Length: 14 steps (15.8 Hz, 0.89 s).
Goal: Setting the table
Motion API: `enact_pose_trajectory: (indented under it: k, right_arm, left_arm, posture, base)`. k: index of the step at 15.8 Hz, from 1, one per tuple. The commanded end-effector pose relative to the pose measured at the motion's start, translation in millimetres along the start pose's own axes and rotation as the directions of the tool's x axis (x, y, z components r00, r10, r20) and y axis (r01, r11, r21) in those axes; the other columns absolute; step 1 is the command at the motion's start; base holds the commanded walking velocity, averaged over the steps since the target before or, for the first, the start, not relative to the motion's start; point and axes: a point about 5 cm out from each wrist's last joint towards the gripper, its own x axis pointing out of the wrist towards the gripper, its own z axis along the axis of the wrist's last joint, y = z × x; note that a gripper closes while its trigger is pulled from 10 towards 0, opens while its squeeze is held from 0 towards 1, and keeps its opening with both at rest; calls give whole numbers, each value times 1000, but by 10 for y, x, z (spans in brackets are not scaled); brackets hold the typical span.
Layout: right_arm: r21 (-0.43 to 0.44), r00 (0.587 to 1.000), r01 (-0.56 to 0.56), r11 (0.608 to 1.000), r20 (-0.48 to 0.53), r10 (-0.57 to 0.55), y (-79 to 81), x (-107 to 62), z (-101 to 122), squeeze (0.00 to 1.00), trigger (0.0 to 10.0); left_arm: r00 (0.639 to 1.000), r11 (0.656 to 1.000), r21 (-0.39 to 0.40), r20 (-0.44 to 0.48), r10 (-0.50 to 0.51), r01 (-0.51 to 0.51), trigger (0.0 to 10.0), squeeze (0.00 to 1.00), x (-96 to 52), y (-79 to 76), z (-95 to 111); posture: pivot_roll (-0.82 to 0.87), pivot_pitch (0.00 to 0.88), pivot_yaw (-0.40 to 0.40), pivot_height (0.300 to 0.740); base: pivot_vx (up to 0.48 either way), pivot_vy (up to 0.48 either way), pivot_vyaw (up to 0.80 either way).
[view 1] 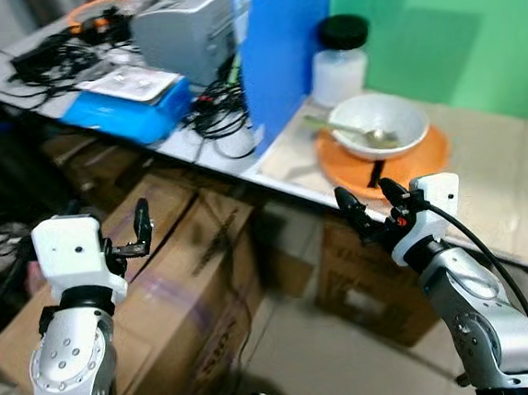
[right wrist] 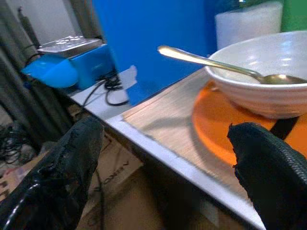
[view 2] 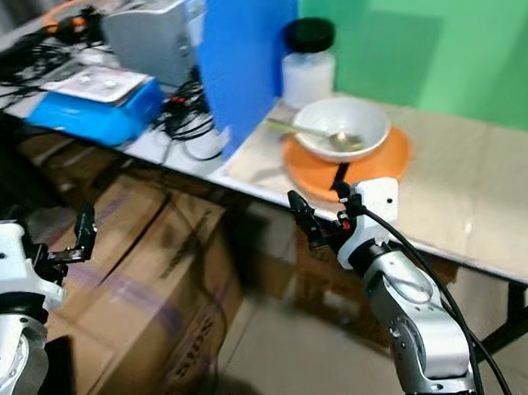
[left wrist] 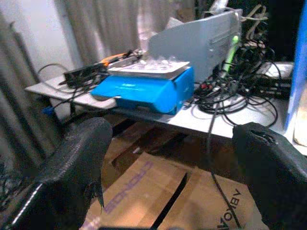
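spoon in bowl, orange plate beneath

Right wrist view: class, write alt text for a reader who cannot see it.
A white bowl holding a gold spoon sits on an orange plate near the wooden table's edge, seen above the right one of two open black fingers.

Arms: silver metal, rounded segments, one on each side.
Left forearm: row of small dark screw heads around a round joint cap.
Wrist blocks: white, boxy, smooth plastic.
Left pincer: two long black fingers, thin and ridged.
Right pincer: two black fingers, small red detail at the base.
Cables: black cable looping from the right wrist block along the arm.
Finger pads: matte black, rough-textured, rounded tips.
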Motion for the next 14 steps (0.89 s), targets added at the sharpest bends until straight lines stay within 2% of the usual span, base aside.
enact_pose_trajectory:
  k: [1,3,6,9,12,14]
  right_arm:
    - [-9,1000,13,1000,6,-13,-33,-18,42,0,10000]
    - [-14,1000,16,1000,-2,-16,-35,-9,34,0,10000]
    - [-15,1000,17,1000,-4,-17,-46,14,45,0,10000]
    - [-13,1000,20,1000,-4,-20,-45,24,47,0,10000]
    - [-15,1000,10,1000,1,-10,-17,29,49,0,10000]
    - [-7,1000,-16,1000,19,16,29,48,78,0,10000]
  left_arm:
    - [1000,1000,17,-13,-3,3,10000,0,-27,-6,-1]
    - [1000,1000,21,-20,4,-4,10000,0,-35,-18,-12]
    - [1000,1000,-5,-7,4,-4,10000,0,-35,-46,11]
    - [1000,1000,28,-6,11,-11,10000,0,-26,-32,4]
    - [1000,1000,1,11,26,-26,10000,0,-29,-7,32]
    - [999,1000,13,27,21,-22,10000,0,-32,23,81]
  posture:
    - [-27,63,83,740]
    - [-26,63,78,740]
    - [-26,61,77,740]
    - [-27,63,78,740]
    - [-27,65,78,740]
    - [-18,70,73,740]
  base:
    - [0,0,0]
    - [0,0,-356]
    - [0,0,-800]
    - [0,0,-800]
    - [0,0,-800]
    - [306,0,0]
